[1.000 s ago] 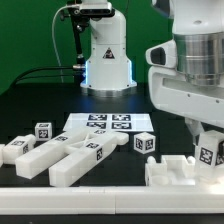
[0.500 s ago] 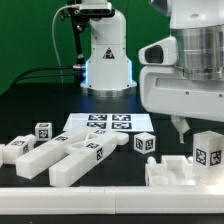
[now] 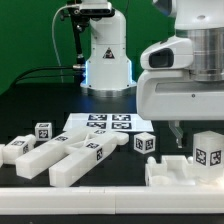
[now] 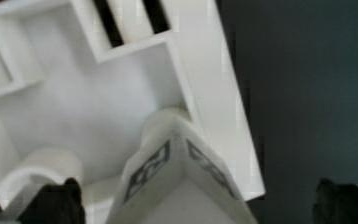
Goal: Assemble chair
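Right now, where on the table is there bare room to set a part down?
Bare black table lies between the robot base and the marker board, running to the exterior view's left. The front is crowded: loose chair parts, a small cube, the chair assembly.

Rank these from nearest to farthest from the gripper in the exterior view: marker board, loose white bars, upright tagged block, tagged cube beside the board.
1. upright tagged block: beside the gripper, the exterior view's right.
2. tagged cube: right of centre.
3. marker board: centre, farther back.
4. loose white bars: the exterior view's left.
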Motion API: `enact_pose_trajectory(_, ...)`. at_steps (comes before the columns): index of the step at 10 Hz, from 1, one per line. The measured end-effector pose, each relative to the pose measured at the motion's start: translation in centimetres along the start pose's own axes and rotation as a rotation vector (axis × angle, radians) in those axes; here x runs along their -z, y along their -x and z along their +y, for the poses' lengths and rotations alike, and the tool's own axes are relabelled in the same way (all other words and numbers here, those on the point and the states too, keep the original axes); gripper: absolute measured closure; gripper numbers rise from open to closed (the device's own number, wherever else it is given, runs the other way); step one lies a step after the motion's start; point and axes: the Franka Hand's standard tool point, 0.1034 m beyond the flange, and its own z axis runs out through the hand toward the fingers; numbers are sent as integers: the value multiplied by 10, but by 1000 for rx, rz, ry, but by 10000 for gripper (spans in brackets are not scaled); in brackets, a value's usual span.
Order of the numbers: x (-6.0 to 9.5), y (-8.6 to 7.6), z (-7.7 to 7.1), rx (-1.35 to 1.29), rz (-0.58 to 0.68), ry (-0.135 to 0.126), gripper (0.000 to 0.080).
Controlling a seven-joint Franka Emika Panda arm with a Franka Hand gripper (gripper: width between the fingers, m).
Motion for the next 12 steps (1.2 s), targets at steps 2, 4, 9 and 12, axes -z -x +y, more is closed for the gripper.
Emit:
enact_pose_trajectory(2,0,-1,5,151,0,1,237)
enact_pose_trajectory(4,0,0,4,91,0,0,385)
enact_pose_trajectory(9,-2,-5,10,-483,16,-18,511)
enact_pose_trajectory(12,-3,-6,15,-1139,-21,-77,511)
